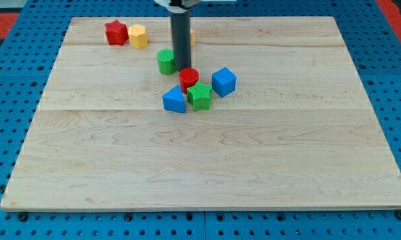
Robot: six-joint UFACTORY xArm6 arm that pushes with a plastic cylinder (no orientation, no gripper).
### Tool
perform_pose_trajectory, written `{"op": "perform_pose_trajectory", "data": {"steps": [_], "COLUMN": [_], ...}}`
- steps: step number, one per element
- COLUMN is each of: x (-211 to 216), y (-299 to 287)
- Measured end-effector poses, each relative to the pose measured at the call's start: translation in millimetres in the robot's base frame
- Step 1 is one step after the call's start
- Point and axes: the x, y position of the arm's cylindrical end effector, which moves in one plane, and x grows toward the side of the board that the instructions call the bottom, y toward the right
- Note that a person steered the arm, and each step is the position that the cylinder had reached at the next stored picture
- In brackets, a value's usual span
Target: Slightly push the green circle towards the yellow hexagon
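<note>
— Where the rod comes down from the view's top, what does it meet?

— It ends at my tip, planted on the wooden board just to the view's right of the green circle. They look to be touching, or very nearly so (the rod hides the circle's right edge, so I cannot tell for certain). As for a hand being clenched or released, the arm has none: it is a bare rod, grasping nothing.

— And the yellow hexagon?

— The yellow hexagon sits near the board's top edge, up and to the view's left of the green circle, apart from it. A red star is just beside the hexagon on its left, apparently touching it.

— What lies below the tip?

— A red cylinder sits just below and slightly right of my tip, very close to it. Under that, a green star touches the red cylinder's lower edge. A blue triangle lies just left of the green star, and a blue cube stands to the right of the red cylinder, near but slightly apart.

— Anything else up top?

— A sliver of yellow-orange peeks out from behind the rod's right side; its shape cannot be made out. Around the board is a blue perforated surface.
</note>
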Motion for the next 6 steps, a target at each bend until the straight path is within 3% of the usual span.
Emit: {"op": "perform_pose_trajectory", "data": {"steps": [3,5,6], "x": [-6,7,11], "y": [-23,13,-16]}}
